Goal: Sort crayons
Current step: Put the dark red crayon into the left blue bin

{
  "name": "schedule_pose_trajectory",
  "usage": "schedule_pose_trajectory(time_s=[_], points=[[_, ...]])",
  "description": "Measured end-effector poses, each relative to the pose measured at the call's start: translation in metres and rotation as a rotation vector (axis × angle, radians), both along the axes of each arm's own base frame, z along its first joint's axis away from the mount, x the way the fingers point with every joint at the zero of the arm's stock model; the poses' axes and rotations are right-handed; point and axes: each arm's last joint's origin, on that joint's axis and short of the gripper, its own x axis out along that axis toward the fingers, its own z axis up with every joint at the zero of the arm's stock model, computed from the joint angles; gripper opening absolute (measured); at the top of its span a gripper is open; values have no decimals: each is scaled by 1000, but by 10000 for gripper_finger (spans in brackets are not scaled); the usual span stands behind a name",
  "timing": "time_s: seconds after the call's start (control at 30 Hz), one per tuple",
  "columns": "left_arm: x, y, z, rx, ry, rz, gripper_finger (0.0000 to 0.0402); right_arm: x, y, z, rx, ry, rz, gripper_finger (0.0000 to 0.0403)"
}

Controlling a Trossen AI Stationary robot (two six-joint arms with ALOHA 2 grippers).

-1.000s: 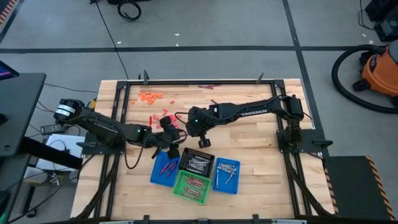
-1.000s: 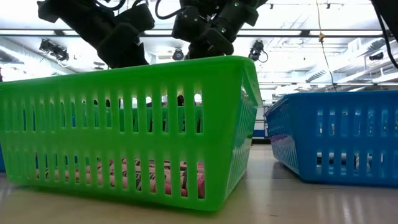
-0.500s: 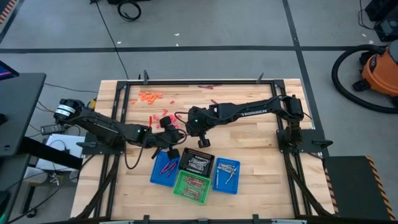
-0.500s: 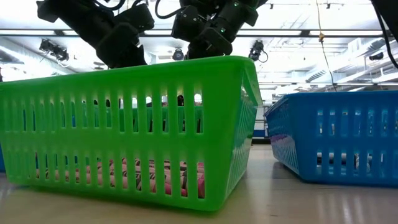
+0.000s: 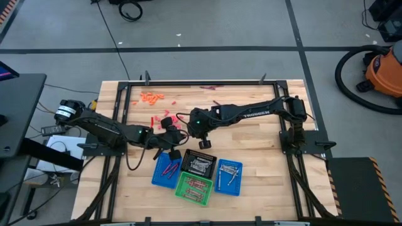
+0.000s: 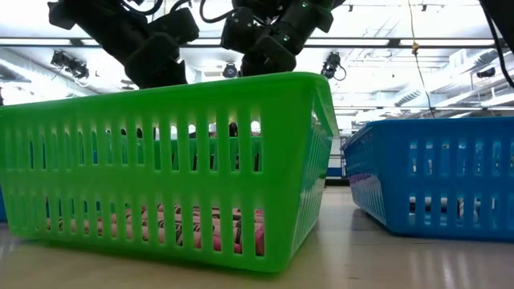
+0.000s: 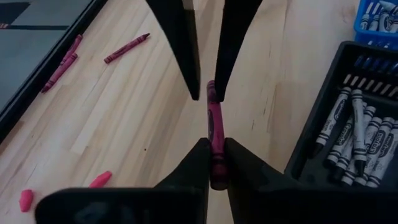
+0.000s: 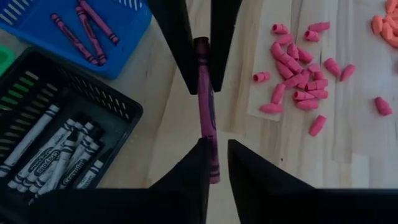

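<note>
A dark maroon crayon hangs in the air between my two grippers, which meet tip to tip over the table's middle, just beyond the baskets. My left gripper is shut on one end of it. My right gripper stands slightly open around the other end. Below lie a black basket of silvery-grey crayons and a blue basket of maroon crayons. More maroon crayons lie loose on the wood. My left gripper pinches the crayon's near end between its two fingers, which lie roughly along the crayon. The crayon is lifted clear of the table, and its far end reaches between the right gripper's fingers. My right gripper's fingers flank the crayon's other end. The crayon lies close against one finger, and a gap shows beside the other finger. I cannot tell whether it touches.
Near the front edge stand a green basket and a second blue basket. Pink bits lie heaped on the wood beside the grippers, and orange bits lie at the far left. A black frame rims the table.
</note>
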Motion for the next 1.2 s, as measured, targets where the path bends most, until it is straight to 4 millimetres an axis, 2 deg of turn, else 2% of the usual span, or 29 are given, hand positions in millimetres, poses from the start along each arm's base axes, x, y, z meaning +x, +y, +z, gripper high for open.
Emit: schedule_pose_trajectory(time_s=[0.13,0.4,0.53,0.73,0.83,1.07,1.2], points=[[-2,-1,-2,-23,19,-2,36,-3,0,3,-6,13,-20,81],[-13,-6,3,-70,46,0,37,-21,4,35,-75,-20,-84,83],[-21,-13,9,-129,49,-58,38,-29,4,44,-86,-16,-123,83],[-35,-26,12,-316,122,-174,39,-39,10,37,-68,-31,-150,83],[-42,-33,15,-398,151,-214,39,-44,14,35,-117,-45,-185,83],[-56,-49,13,-488,211,-188,39,-49,20,42,-202,-120,-289,83],[-62,-56,8,-528,245,-121,39,-48,20,35,-194,-142,-307,83]])
